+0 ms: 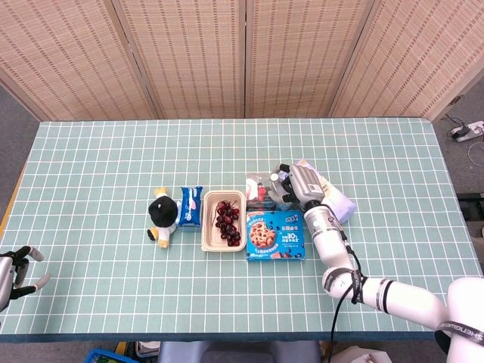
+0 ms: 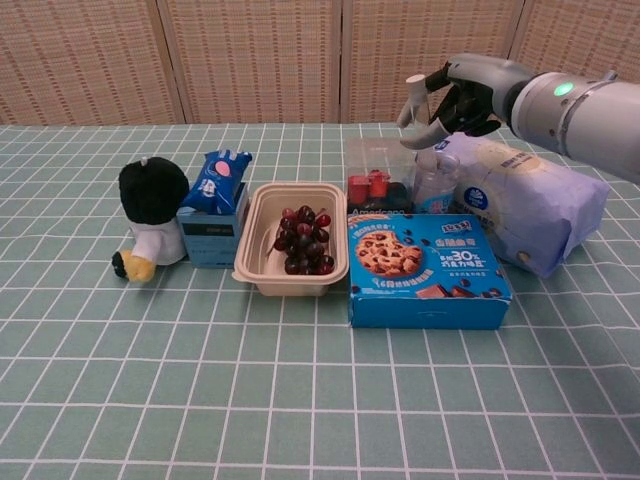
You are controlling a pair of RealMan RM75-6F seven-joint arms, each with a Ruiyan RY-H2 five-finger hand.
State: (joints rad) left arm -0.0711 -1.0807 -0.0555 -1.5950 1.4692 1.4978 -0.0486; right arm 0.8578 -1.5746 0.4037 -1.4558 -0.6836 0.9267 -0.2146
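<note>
Right hand [image 2: 450, 100] at the back of the cluster, fingers closed partway around the neck of a bottle. It is a small clear bottle [image 2: 432, 182] with a pale cap, standing upright just beside a clear box [image 2: 372, 178] holding red items. At the bottle's 3 o'clock in the chest view, touching or nearly so, a soft pale bag [image 2: 530, 205]. At its 6 o'clock, flat on the green grid table [image 2: 300, 400], a blue cookie box [image 2: 425, 268].

Further toward 9 o'clock: a beige tray [image 2: 262, 262] of dark grapes [image 2: 303, 240], then a blue snack pack [image 2: 215, 185] propped upright on a small carton, then a plush penguin [image 2: 150, 215] at the row's end.

Left hand [image 1: 17, 274] far off at the table's 8 o'clock edge in the head view, fingers apart, holding nothing (only partly in frame).

Likely risks, judged from the crowding: bottle hemmed in on three sides, so little room for fingers to slip down around it; a descent slightly off line could knock it against the clear box or tip it onto the cookie box. Soft bag bulging close by, apt to catch a finger and drag along. Smooth clear plastic, probably slippery under a light pinch, so a slip on lifting seems possible.
</note>
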